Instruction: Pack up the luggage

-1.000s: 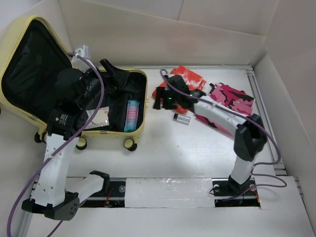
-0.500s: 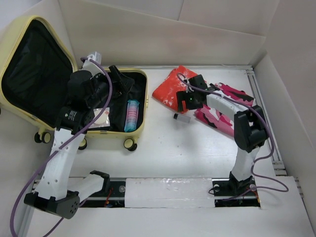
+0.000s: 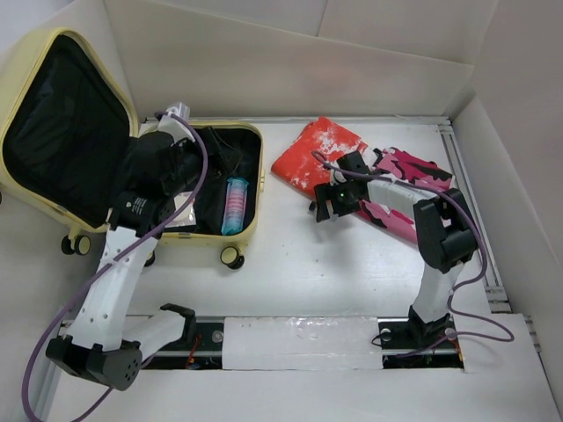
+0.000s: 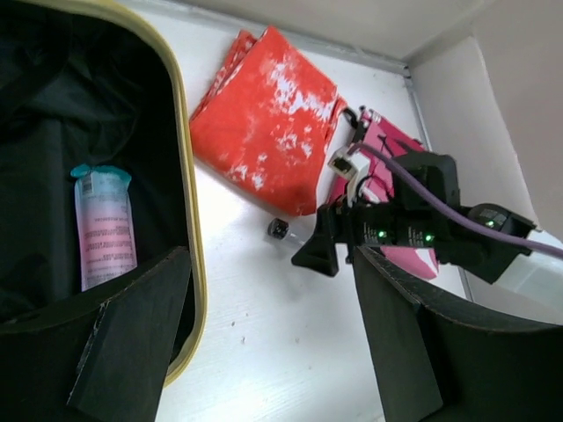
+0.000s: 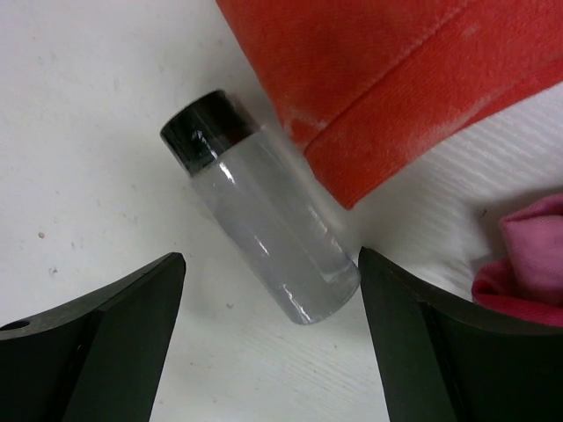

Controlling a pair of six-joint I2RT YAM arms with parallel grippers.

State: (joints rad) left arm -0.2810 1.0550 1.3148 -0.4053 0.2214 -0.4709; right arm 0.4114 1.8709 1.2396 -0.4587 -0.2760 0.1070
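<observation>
The luggage (image 3: 258, 180) lies open at the left, pale yellow with black lining, its lid propped up. A pink and blue tube (image 3: 235, 204) (image 4: 106, 230) lies inside. My left gripper (image 4: 264, 343) hangs open and empty over the luggage's right rim (image 4: 187, 176). On the table a clear bottle (image 5: 264, 220) with a black cap (image 4: 280, 229) lies beside a red cloth (image 3: 317, 154) (image 5: 378, 79). My right gripper (image 3: 324, 204) (image 5: 271, 264) is open just above the bottle, one finger on each side, not touching it. A pink cloth (image 3: 409, 185) (image 5: 528, 264) lies to the right.
A white packet (image 3: 180, 211) lies in the luggage near the left arm. The luggage's caster wheels (image 3: 231, 257) stick out toward the arms. White walls close in the table at the back and right, and a rail (image 3: 471, 207) runs along the right edge.
The right gripper moved nearer and lower over the bottle, and opened wider. The left arm swung slightly downward.
</observation>
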